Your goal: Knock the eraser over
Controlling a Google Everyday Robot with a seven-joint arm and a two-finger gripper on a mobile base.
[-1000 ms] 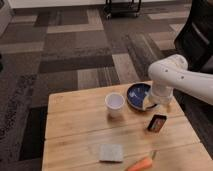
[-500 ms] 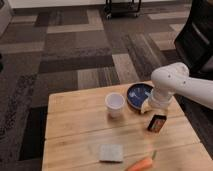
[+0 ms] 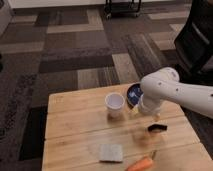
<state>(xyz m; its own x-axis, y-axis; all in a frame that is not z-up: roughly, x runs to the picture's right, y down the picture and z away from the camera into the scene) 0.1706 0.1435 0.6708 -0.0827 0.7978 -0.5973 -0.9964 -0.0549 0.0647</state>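
The white arm reaches in from the right and bends down over the table, and its bulky wrist hides most of the gripper, which hangs well above the right side of the tabletop; I cannot tell whether it is spread or pressed together. Just below and to the right of it lies the eraser, a small dark block that looks to be flat on the wood, though it is blurred. Right behind the gripper, partly covered by the arm, is a blue bowl. To its left stands a white cup, upright. Nearer the front edge, well left of the gripper, rests a pale grey pad, and beside that an orange stick. The table is light planked wood, standing on carpet of grey and brown patches. A black office chair stands at the far right. No writing is legible.
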